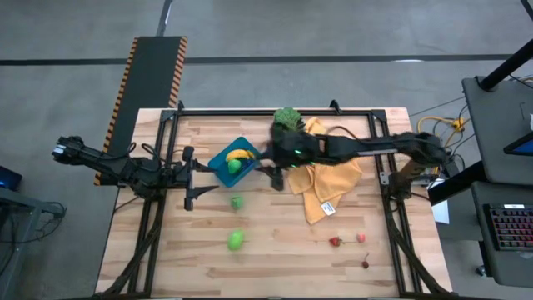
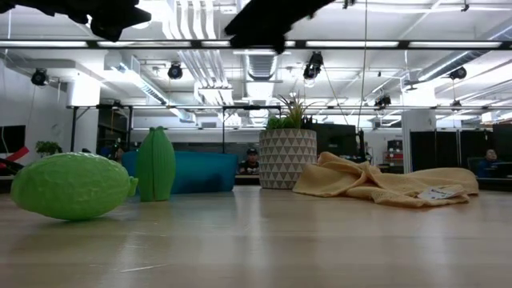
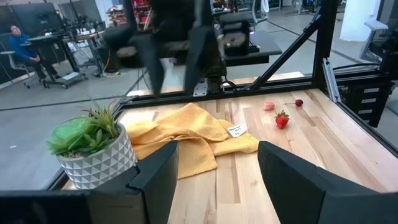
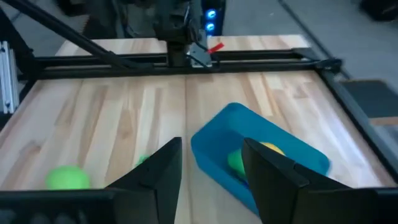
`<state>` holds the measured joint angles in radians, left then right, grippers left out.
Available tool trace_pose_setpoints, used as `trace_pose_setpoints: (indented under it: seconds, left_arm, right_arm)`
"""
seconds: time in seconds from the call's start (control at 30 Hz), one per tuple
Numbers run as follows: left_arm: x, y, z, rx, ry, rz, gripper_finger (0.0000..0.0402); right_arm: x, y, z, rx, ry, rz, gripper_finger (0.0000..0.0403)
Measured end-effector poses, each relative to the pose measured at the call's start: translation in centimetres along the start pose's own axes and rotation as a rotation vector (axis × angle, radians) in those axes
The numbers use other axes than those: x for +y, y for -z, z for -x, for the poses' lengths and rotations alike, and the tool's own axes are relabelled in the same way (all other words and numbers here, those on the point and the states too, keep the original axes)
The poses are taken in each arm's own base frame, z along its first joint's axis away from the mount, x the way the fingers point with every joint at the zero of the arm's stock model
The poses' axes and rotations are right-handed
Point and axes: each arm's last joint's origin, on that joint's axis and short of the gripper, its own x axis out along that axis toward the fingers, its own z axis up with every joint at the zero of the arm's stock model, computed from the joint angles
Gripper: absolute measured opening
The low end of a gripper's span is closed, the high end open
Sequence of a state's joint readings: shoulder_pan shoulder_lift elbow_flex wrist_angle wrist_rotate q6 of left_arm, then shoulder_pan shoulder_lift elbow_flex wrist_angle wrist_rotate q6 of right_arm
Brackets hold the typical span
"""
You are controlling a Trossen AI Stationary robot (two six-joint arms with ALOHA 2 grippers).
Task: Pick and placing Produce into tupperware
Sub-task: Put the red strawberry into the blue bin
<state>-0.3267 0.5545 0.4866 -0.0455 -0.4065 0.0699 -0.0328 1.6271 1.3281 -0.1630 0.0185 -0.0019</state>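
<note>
Right wrist view: the right gripper (image 4: 211,165) hangs with jaws apart and empty just beside the blue tupperware (image 4: 258,155), which holds a banana (image 1: 240,154) and a green piece (image 1: 235,166). The high view shows the left gripper (image 1: 193,177), jaws apart, waiting nearby.

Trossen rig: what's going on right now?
It's sorting toy produce into the blue container, which already holds a banana and a green piece. The right gripper hangs open and empty beside the container. The left gripper waits open at the table's left side. Two green pieces, a strawberry and other small red ones are still on the table.
</note>
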Motion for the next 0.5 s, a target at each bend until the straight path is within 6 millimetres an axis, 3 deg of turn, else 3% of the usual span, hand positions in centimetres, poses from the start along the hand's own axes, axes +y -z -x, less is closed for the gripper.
trace_pose_setpoints:
  seconds: [0.27,0.5]
  left_arm:
    - [0.0,-0.1,0.0,-0.006,-0.004,-0.045,0.0206]
    - [-0.2,0.2,-0.4,0.016,-0.002,-0.049,0.0206]
  right_arm:
    - [3.6,3.5,7.6,-0.044,-0.051,-0.026,0.0157]
    - [5.7,6.7,12.8,-0.032,-0.172,-0.071,0.0157]
